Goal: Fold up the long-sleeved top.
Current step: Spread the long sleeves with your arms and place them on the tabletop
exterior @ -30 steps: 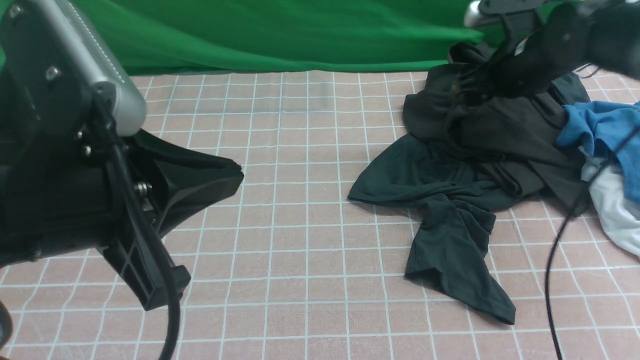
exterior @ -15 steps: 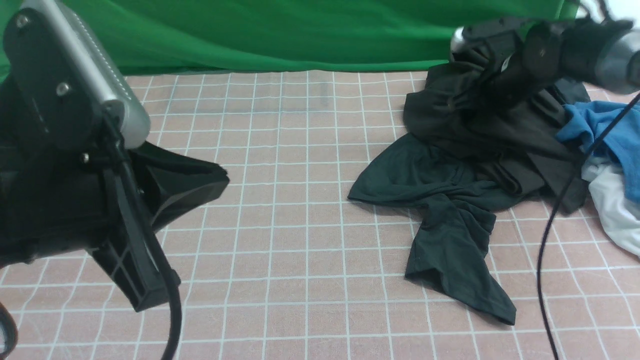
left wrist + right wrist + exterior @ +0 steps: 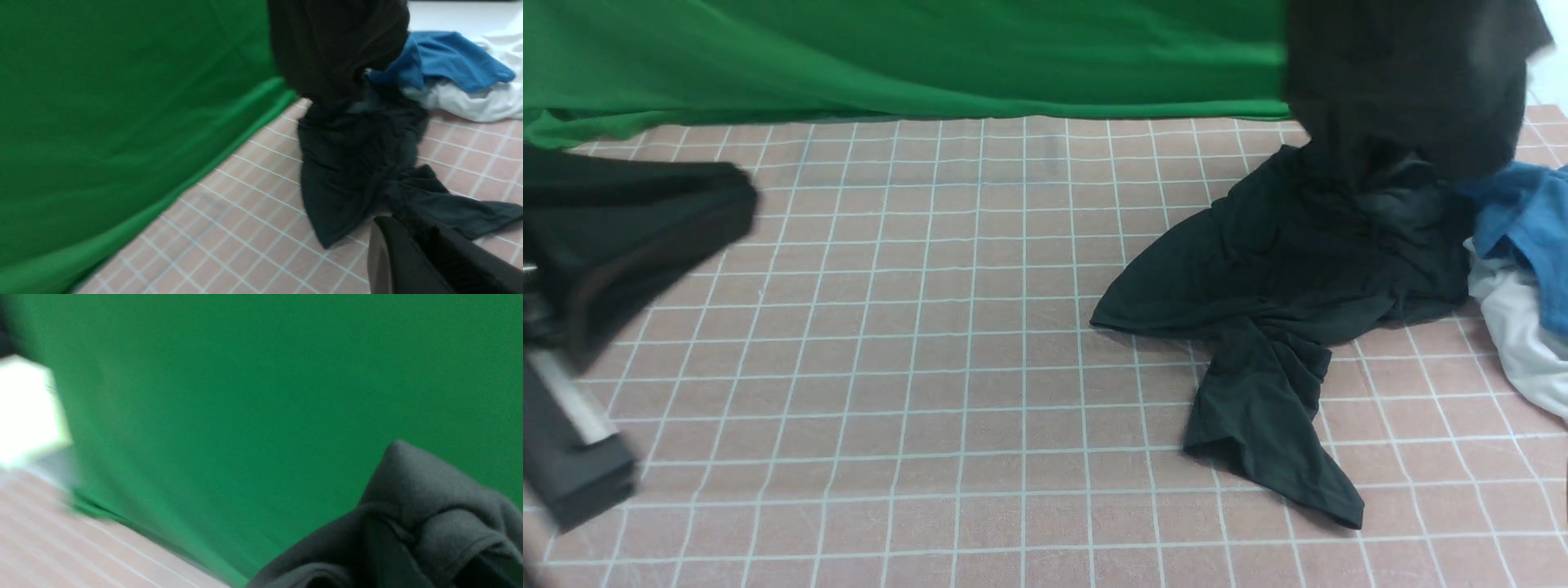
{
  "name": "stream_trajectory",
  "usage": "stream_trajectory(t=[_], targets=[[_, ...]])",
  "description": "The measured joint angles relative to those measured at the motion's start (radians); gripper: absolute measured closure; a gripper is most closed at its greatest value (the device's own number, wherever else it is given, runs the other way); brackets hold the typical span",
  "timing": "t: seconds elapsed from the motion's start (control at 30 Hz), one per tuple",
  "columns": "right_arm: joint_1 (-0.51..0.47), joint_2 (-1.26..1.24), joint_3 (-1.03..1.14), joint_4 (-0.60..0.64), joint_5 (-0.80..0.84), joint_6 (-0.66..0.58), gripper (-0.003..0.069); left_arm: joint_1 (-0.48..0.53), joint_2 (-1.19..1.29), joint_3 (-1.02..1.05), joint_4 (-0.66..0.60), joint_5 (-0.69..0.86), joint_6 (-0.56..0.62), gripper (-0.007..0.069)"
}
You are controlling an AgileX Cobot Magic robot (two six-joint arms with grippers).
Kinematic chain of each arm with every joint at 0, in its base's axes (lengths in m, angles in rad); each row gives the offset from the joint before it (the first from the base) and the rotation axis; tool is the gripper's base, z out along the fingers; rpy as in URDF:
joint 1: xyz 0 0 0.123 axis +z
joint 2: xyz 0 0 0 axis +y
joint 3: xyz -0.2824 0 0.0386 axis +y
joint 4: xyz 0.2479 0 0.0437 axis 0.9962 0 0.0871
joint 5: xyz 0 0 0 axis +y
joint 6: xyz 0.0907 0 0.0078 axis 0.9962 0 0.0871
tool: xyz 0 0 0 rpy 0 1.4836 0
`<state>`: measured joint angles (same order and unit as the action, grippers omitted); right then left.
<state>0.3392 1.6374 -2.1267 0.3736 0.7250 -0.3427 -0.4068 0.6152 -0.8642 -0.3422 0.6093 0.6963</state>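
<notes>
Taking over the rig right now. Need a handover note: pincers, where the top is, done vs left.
Left pincer: shut, empty, hovering at the table's left, clear of the clothes.
Right pincer: hidden by cloth; evidently clamped on the long-sleeved top, which hangs bunched and raised at the far right, lower end meeting the pile.
Pile: dark grey-green garment crumpled on the checked table cover; blue shirt and white cloth beside it, at the right edge.
Done: top gripped and raised. Left: pull it free, spread flat, fold; no fold made yet.
</notes>
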Motion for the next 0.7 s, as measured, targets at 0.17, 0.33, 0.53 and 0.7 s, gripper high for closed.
stream_trajectory(t=[0.17, 0.33, 0.53, 0.7], targets=[[0.2, -0.001, -0.112, 0.064, 0.017, -0.073, 0.0526, 0.0, -0.077, 0.0, 0.074, 0.055, -0.1, 0.0603], [0.338, 0.003, -0.123, 0.071, -0.029, -0.142, 0.0526, 0.0, -0.116, 0.0, 0.081, 0.11, -0.117, 0.0603], [0.423, 0.037, -0.126, 0.077, -0.053, -0.178, 0.0526, 0.0, -0.125, 0.0, 0.083, 0.186, -0.122, 0.0603], [0.425, 0.158, -0.131, 0.061, -0.008, -0.155, 0.0526, 0.0, -0.125, 0.0, 0.083, 0.236, -0.141, 0.0603]])
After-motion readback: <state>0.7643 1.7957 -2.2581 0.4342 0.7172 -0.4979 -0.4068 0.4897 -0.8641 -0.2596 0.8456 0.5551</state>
